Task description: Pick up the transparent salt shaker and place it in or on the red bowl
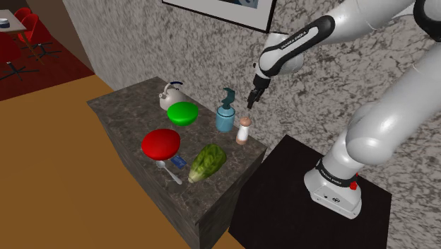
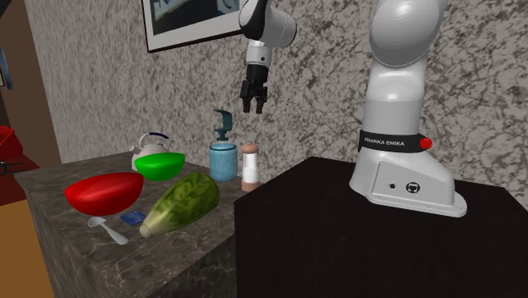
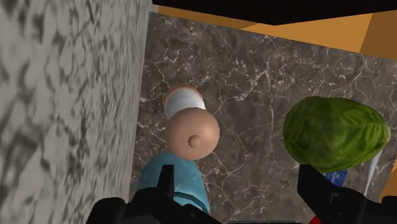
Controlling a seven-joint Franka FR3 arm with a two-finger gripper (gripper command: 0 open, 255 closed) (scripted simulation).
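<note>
In the shoulder view the end effector [image 1: 251, 99] hangs in the air at the upper middle of the frame, above the shaker [image 1: 243, 131] and apart from it. The shaker is tan with a white band. It stands upright near the tabletop's [image 1: 124, 117] edge on the side of the stand [image 1: 297, 184], just beside a blue dispenser [image 1: 225, 113]. The red bowl [image 1: 161, 143] sits to the lower left of the shaker, well apart. A green bowl [image 1: 182, 113] and a kettle [image 1: 173, 93] are behind it, and a lettuce [image 1: 206, 163] and a spoon [image 1: 168, 171] are toward the lower middle.

The second exterior view looks from lower down. Here the end effector [image 2: 253, 100] is clearly higher than the shaker [image 2: 249, 166], almost straight over it, with free space between them. The red bowl [image 2: 104, 192] lies at the left of the frame, and the lettuce [image 2: 179, 203] is between it and the shaker.

The wrist view makes the grip plain. The fingers [image 3: 167, 184] stand wide apart, so the end effector [image 3: 238, 172] is released and holds nothing. The shaker [image 3: 191, 127] is seen from above, with its round cap ahead of the fingers. It is closer to the finger beside the dispenser [image 3: 181, 184], next to the wall [image 3: 63, 95]. The lettuce [image 3: 334, 133] lies ahead of the other finger.
</note>
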